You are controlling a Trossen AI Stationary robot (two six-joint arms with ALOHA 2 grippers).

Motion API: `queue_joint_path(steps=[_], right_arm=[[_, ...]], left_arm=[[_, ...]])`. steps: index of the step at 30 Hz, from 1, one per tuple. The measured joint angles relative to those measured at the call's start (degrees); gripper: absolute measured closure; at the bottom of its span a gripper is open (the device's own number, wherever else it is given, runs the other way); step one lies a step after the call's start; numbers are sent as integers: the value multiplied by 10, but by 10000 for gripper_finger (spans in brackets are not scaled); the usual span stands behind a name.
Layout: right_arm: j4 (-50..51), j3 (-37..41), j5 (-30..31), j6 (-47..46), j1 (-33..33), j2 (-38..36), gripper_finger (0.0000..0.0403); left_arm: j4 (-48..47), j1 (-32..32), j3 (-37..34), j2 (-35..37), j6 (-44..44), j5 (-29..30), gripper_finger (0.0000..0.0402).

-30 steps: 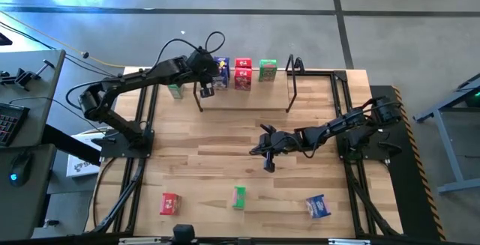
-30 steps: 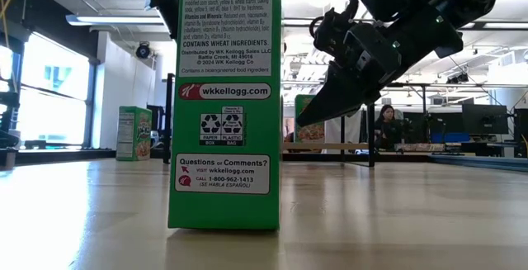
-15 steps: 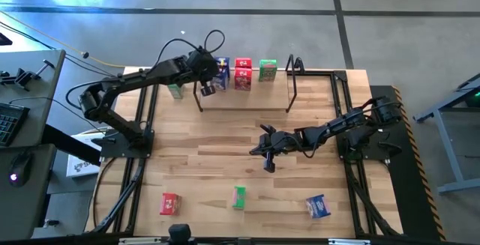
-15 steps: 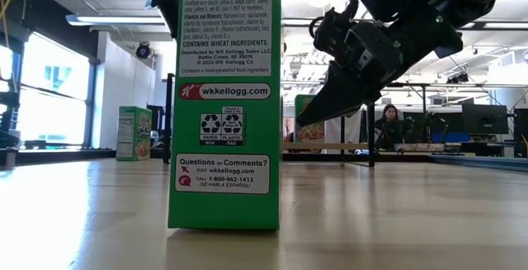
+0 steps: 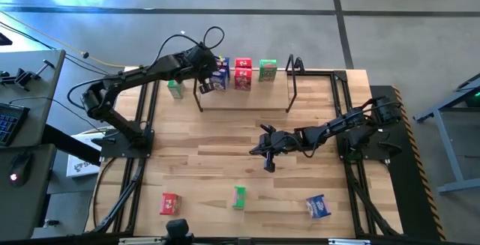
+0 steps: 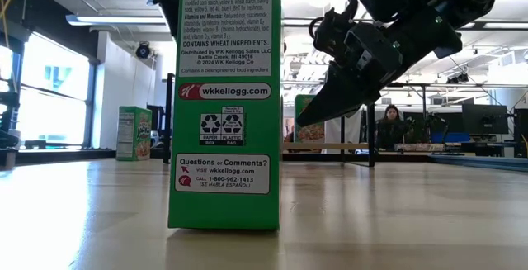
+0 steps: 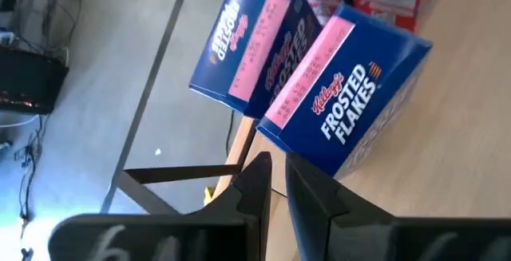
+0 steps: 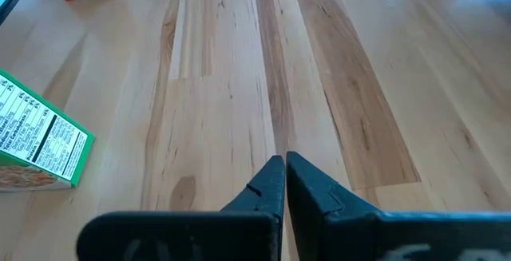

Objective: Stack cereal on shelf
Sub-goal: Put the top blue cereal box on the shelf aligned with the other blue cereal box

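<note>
Two blue boxes (image 7: 319, 77) sit right ahead of your left gripper (image 5: 204, 88) at the far edge of the table (image 5: 247, 136), beside the red boxes (image 5: 242, 74) and a green box (image 5: 267, 70) on the shelf (image 5: 247, 88); its jaws are nearly closed and grip nothing. Your right gripper (image 5: 268, 164) hangs over the middle of the table, jaws pressed together and empty, while a red box (image 5: 170, 204), a green box (image 5: 239, 197) and a blue box (image 5: 318, 206) lie along the near edge
</note>
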State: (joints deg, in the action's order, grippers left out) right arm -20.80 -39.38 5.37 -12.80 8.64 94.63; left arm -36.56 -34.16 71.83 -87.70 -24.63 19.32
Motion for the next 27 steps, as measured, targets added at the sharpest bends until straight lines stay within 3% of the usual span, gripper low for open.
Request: queue_joint_path(steps=[9, 18, 27], right_arm=[[2, 0, 0, -1, 0, 0, 399], [4, 0, 0, 0, 0, 0, 399], [7, 0, 0, 8, 0, 0, 399]], left_arm=[[7, 0, 2, -26, -5, -6, 372], [-17, 0, -1, 6, 4, -23, 372], [-5, 8, -4, 39, -1, -192, 376]])
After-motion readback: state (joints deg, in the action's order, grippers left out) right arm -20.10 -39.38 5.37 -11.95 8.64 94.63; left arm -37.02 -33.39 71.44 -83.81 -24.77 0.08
